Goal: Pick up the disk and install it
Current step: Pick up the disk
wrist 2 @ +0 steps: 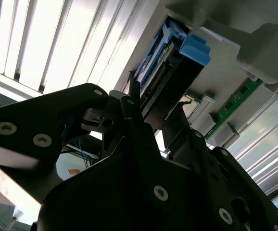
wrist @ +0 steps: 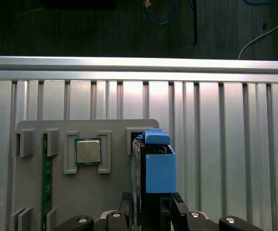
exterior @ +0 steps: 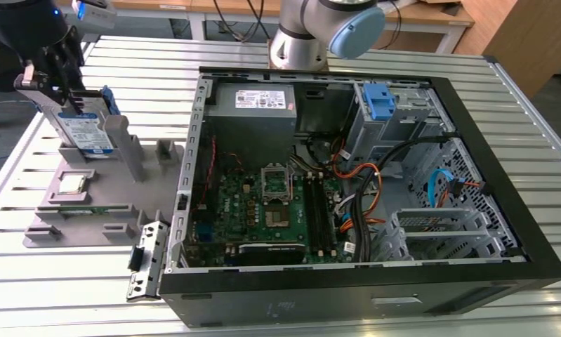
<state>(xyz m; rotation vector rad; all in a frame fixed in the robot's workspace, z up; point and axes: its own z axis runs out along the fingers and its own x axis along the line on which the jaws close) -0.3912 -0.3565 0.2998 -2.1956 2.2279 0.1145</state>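
Slatted metal tabletop (exterior: 64, 302) carries everything we see. Nearest us in the exterior view lies an open computer case (exterior: 355, 284), with a metal strip (exterior: 144, 261) just beside its near corner on the exterior view's left. Inside the case we see the motherboard (exterior: 261, 210) and a tangle of orange and black cables (exterior: 366, 179) lying across the side toward the exterior view's right. A grey power supply (exterior: 252, 102) sits at the far wall and a bare blue bracket (exterior: 381, 102) in the far corner bay. Just beside the case, on the exterior view's left, sits a grey fixture (exterior: 93, 228). It holds a green memory stick (exterior: 83, 208), then a square chip (exterior: 71, 184), and farther back the disk (exterior: 81, 133), standing upright on edge in its slot. Upright grey posts (exterior: 121, 144) and the case's side wall stand between the disk and the case's inside. The gripper (exterior: 67, 98) sits over the disk's top edge. In the first wrist view the disk (wrist: 153, 168) lies edge-on right at the gripper (wrist: 151, 204), though we cannot tell whether it is clamped or loose. Beyond, the arm's base (exterior: 304, 35) stands at the table's far side, with wooden desks (exterior: 430, 17) behind.
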